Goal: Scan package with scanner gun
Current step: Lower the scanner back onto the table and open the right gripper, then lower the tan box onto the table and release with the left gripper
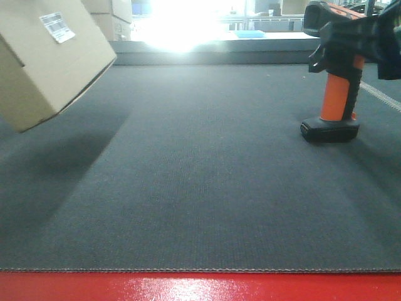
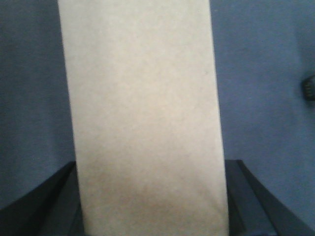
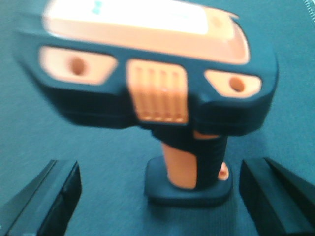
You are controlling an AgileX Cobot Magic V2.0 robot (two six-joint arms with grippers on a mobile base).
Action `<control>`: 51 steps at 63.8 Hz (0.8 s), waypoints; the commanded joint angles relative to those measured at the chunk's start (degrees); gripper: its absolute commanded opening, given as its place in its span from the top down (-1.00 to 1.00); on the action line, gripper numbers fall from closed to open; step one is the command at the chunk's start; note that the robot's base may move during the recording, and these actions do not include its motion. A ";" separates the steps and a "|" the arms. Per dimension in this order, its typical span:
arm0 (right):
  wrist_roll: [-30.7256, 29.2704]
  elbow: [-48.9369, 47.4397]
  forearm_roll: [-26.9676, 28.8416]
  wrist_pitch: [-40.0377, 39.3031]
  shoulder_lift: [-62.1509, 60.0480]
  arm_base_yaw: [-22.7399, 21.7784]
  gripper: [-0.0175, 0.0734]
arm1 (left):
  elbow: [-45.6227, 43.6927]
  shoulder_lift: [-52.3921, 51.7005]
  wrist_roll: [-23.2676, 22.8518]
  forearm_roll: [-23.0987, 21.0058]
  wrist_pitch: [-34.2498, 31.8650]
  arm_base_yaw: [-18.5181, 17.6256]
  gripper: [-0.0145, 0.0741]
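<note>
The package is a plain cardboard box (image 1: 44, 59) with a white label (image 1: 57, 27). It hangs tilted above the dark mat at the far left. In the left wrist view the box (image 2: 142, 113) fills the gap between the black fingers (image 2: 54, 196), so my left gripper (image 2: 152, 169) is shut on it. The scanner gun (image 1: 335, 81), black with an orange handle, stands upright on its base at the right. My right gripper (image 3: 158, 169) is open, with one finger on each side of the scanner (image 3: 162, 73) and not touching it. It shows blurred in front of the scanner's head in the front view (image 1: 385, 44).
The dark grey mat (image 1: 200, 188) covers the table, with a red edge (image 1: 200, 288) at the front. Stacked cardboard boxes (image 1: 113, 15) stand at the back left beside strong glare. A white stripe (image 1: 382, 97) runs along the right side.
</note>
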 commanded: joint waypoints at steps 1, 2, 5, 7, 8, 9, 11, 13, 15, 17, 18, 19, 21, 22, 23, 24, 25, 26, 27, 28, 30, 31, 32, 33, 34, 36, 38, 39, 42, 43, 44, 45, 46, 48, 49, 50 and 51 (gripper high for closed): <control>-0.63 0.25 -0.39 2.59 -3.65 -0.33 -0.62 | -1.00 -0.69 -0.36 2.28 -0.41 -0.23 0.92; -0.63 0.40 -0.39 2.81 -4.26 -0.33 -0.62 | -1.36 -0.69 -0.36 2.82 -0.41 -0.23 0.92; -0.63 0.90 -0.39 3.24 -6.17 -0.33 -0.61 | -1.82 -0.45 -0.60 4.34 -0.41 -0.23 0.92; -0.63 1.22 -0.39 4.07 -7.49 -0.33 -0.58 | -2.40 -0.20 -0.60 5.12 -0.41 -0.23 0.92; -0.63 1.35 -0.39 4.28 -8.13 -0.33 -0.55 | -2.66 -0.07 -0.60 5.52 -0.41 -0.23 0.92; -0.63 1.52 -0.39 4.60 -8.81 -0.33 -0.52 | -2.93 0.11 -0.60 5.90 -0.41 -0.23 0.92; -0.63 1.78 -0.39 5.16 -10.17 -0.33 -0.44 | -3.58 0.46 -0.60 6.81 -0.41 -0.23 0.92; -0.88 2.06 -0.39 5.86 -11.88 -0.33 -0.30 | -4.22 0.97 -0.60 7.45 -0.41 -0.23 0.92; -1.19 2.15 -0.49 6.70 -13.18 -0.33 -0.17 | -5.08 1.58 -0.60 7.99 -0.41 -0.23 0.92; -1.62 2.29 -0.49 7.48 -14.84 -0.45 0.04 | -5.92 2.30 -0.60 8.59 -0.41 -0.23 0.92; -1.91 2.41 -0.61 7.88 -15.49 -0.45 0.12 | -6.25 2.60 -0.74 8.92 -0.41 -0.23 0.92; -2.17 2.39 -0.73 8.21 -16.16 -0.45 0.21 | -6.55 2.98 -0.90 9.48 -0.41 -0.23 0.92; -2.42 2.39 -1.34 8.93 -17.68 -0.58 0.39 | -7.12 3.49 -1.43 10.32 -0.41 -0.23 0.92; -2.42 2.39 -1.71 9.47 -18.32 -0.78 0.52 | -7.40 4.00 -1.71 11.06 -0.41 -0.23 0.92; -2.42 2.39 -2.35 9.47 -19.24 -0.83 0.61 | -7.60 4.26 -1.70 11.65 -0.41 -0.37 0.92; -2.42 2.39 -2.80 9.89 -19.83 -0.98 0.72 | -7.71 4.42 -1.70 12.26 -0.41 -0.54 0.92; -2.42 2.39 -3.26 10.30 -20.42 -1.11 0.80 | -7.86 4.86 -1.70 12.95 -0.41 -0.67 0.92; -2.42 2.39 -3.64 10.60 -21.03 -1.25 0.86 | -8.01 5.14 -1.70 13.68 -0.41 -0.82 0.92; -2.42 2.39 -4.04 10.86 -21.61 -1.43 0.92 | -8.15 5.30 -1.70 14.51 -0.41 -1.03 0.92; -2.42 2.39 -4.36 11.15 -22.14 -1.64 0.98 | -8.14 5.54 -1.70 15.32 -0.41 -1.26 0.92; -2.42 2.39 -4.95 11.67 -23.49 -2.30 0.97 | -8.14 6.02 -1.73 17.29 -0.41 -1.60 0.92; -2.42 2.39 -5.07 11.79 -23.99 -2.61 0.96 | -8.14 6.13 -1.85 18.17 -0.41 -2.01 0.92; -2.42 2.39 -5.20 12.21 -24.72 -3.09 0.95 | -8.14 6.53 -2.13 19.48 -0.41 -2.30 0.92; -2.42 2.39 -5.35 12.46 -25.19 -3.43 0.95 | -8.14 6.81 -2.43 20.32 -0.41 -2.70 0.92; -2.42 2.39 -5.35 12.58 -25.62 -3.83 0.95 | -8.14 7.19 -2.82 21.09 -0.41 -2.99 0.92; -2.42 2.39 -5.35 13.10 -26.45 -4.65 0.95 | -8.14 7.57 -3.98 22.64 -0.41 -3.54 0.92; -2.42 2.39 -5.49 13.42 -27.15 -5.80 0.95 | -8.14 8.05 -4.88 23.92 -0.41 -3.99 0.92; -2.42 2.39 -5.59 13.60 -27.64 -6.26 0.95 | -8.14 8.33 -5.26 24.28 -0.41 -4.26 0.92; -2.42 2.39 -5.73 13.87 -28.53 -7.70 0.95 | -8.14 8.85 -5.31 24.66 -0.41 -4.73 0.92; -2.42 2.39 -5.76 14.06 -28.77 -8.41 0.95 | -8.14 9.06 -5.65 24.66 -0.41 -4.76 0.92; -2.42 2.39 -5.89 14.27 -29.06 -8.88 0.95 | -8.14 9.15 -5.97 24.66 -0.41 -4.86 0.92; -2.42 2.39 -6.08 14.32 -29.24 -9.32 0.95 | -8.14 9.24 -6.47 24.66 -0.41 -5.03 0.92; -2.42 2.39 -6.29 14.50 -29.37 -9.76 0.95 | -8.14 9.33 -6.66 24.66 -0.41 -5.04 0.92; -2.42 2.39 -6.97 14.65 -29.71 -10.72 0.95 | -8.14 9.49 -6.62 24.54 -0.41 -5.13 0.92; -2.42 2.39 -7.24 14.81 -29.74 -11.08 0.95 | -8.14 9.58 -6.62 24.54 -0.41 -5.13 0.92; -2.42 2.39 -7.53 15.09 -29.85 -11.36 0.95 | -8.14 9.81 -6.73 24.54 -0.41 -5.13 0.92; -2.42 2.39 -7.88 15.23 -29.85 -11.68 0.95 | -8.14 9.83 -6.72 24.54 -0.41 -5.13 0.92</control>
